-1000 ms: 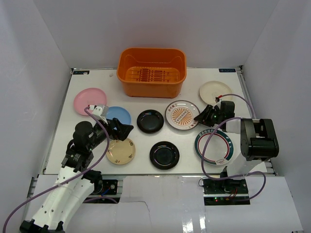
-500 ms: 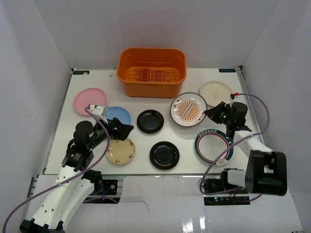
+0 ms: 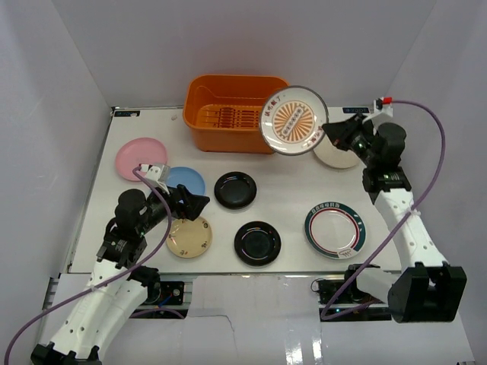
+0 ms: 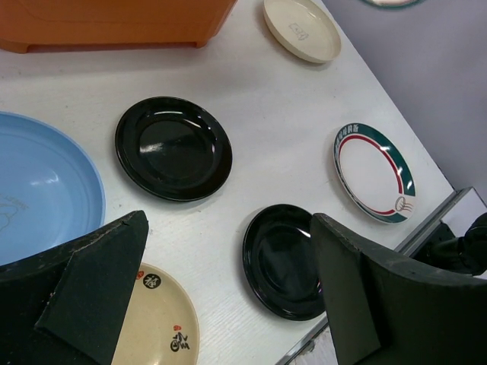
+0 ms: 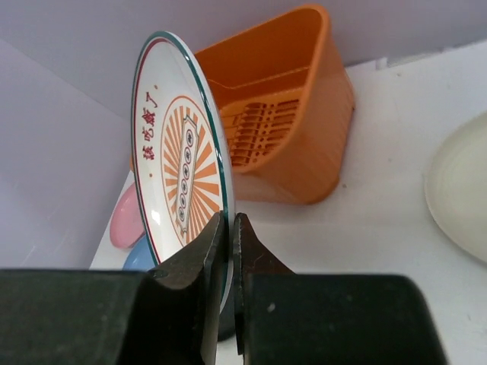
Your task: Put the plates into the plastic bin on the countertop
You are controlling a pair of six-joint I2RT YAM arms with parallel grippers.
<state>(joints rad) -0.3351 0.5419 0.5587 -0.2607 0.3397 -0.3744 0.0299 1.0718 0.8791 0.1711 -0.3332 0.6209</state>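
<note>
Over the white table (image 3: 293, 209), right end effector (image 3: 327, 131) pinches the sunburst plate (image 3: 293, 120) by its rim near the bin (image 3: 224, 95); left end effector (image 3: 194, 204) gapes wide.

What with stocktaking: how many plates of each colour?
Pink round plate: 1
Light blue round plate: 1
Tan, brown-marked round plate: 1
Glossy black round plates: 2
Cream round plate: 1
Orange-sunburst round plate: 1
Green-rimmed white round plate: 1
Total: 8

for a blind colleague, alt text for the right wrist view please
The right end effector pinches the rim of a round white plate with an orange sunburst pattern, held on edge above the white countertop, with the orange rectangular plastic bin behind it.
</note>
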